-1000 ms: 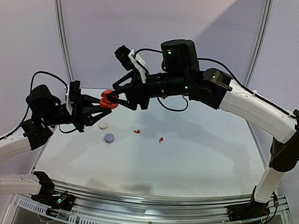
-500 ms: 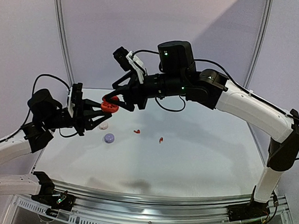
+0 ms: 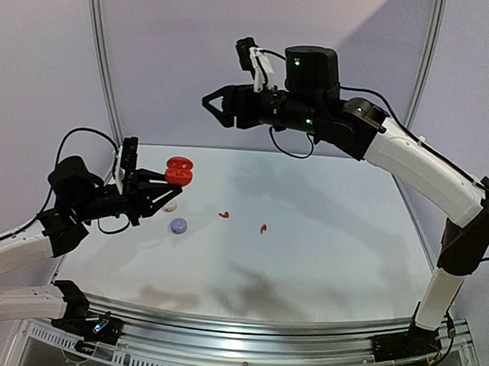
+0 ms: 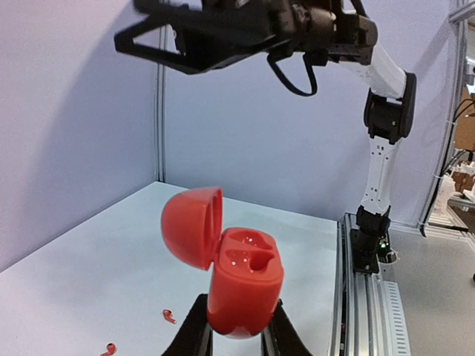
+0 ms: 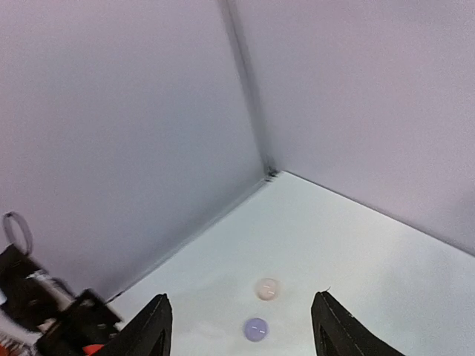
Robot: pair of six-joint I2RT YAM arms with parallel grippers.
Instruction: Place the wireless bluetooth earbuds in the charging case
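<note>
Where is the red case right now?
In the top view the red case is on the left, lid open, held above the table by the left gripper, near the white case and lilac case.

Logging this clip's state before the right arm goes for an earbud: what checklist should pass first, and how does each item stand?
1. Red case clamped in the left tool: ok.
2. Lid open, sockets empty: ok.
3. Right tool open and empty: ok.
4. Both red earbuds free on the table: ok.
5. Which way the earbuds lie for a pick: cannot tell, too small.
</note>
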